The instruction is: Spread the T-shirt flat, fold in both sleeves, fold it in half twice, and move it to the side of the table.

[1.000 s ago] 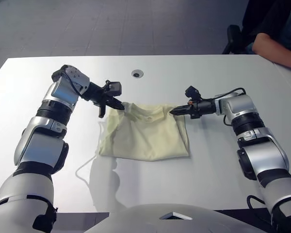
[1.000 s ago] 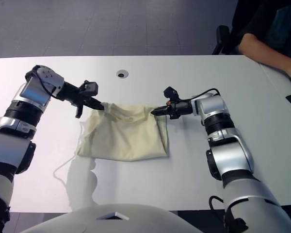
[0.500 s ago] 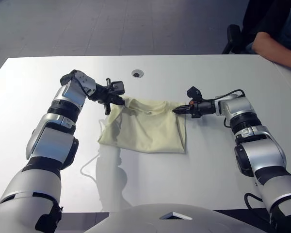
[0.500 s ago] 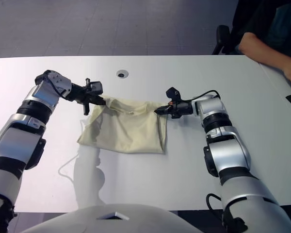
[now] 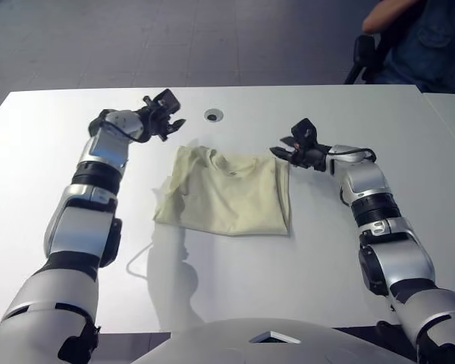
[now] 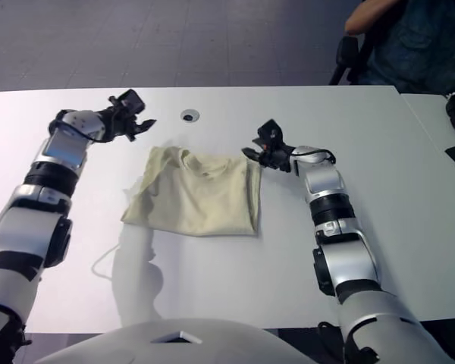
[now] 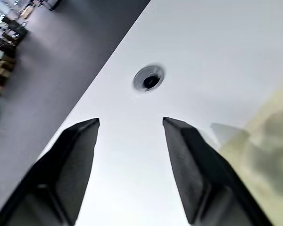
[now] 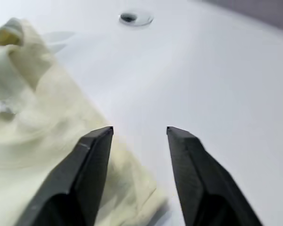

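T-shirt (image 5: 227,197) lay mid-table (image 5: 303,250), pale yellow, folded to a rough rectangle with the collar at the far edge, its left edge rumpled and its right edge straight. Left arm was stretched forward, wrist turned inward, left gripper (image 7: 131,121) near the shirt's far-left corner and beside the cable hole (image 5: 214,115), jaws apart and empty. Right arm was also extended, right gripper (image 8: 140,128) just beside the far-right corner, jaws spread, gripping nothing.
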